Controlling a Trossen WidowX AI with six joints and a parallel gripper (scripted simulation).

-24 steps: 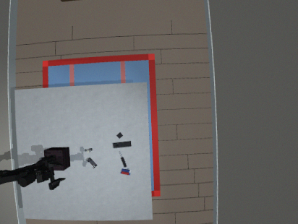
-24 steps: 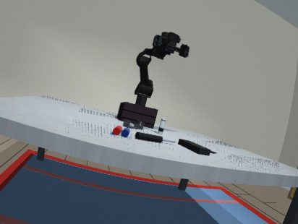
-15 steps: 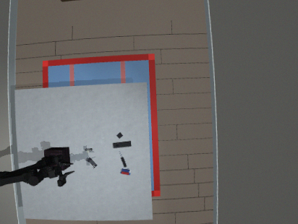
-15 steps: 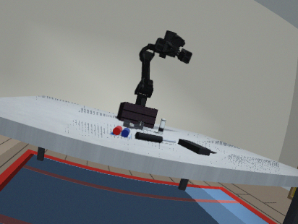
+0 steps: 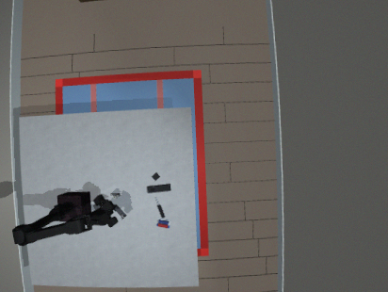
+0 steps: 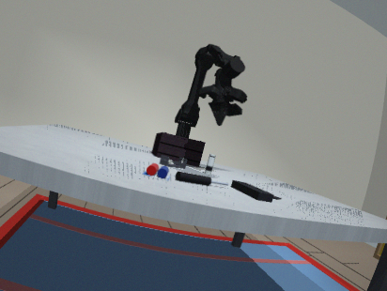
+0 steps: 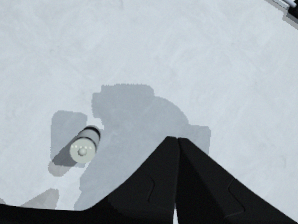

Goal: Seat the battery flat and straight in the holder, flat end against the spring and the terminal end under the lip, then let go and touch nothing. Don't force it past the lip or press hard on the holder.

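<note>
Hand [image 7: 178, 163] closed, empty | battery [image 7: 83, 148] upright on table, pale round end up

We hold our arm [image 6: 194, 89] raised and bent, gripper [image 7: 178, 145] pointing down, fingers pressed together on nothing.

The pale grey desk [image 6: 70, 155] is carrying a red and blue pair [image 6: 157, 171], a dark cylinder [image 6: 193, 178], a flat black block [image 6: 252, 190], and an upright battery [image 6: 210, 161].

2 little caps, red cap [image 6: 151, 169] and blue cap [image 6: 162, 172], sit side by side well ahead of the pincer [image 6: 220, 120], dark rod [image 6: 193, 178] just beside them.
</note>
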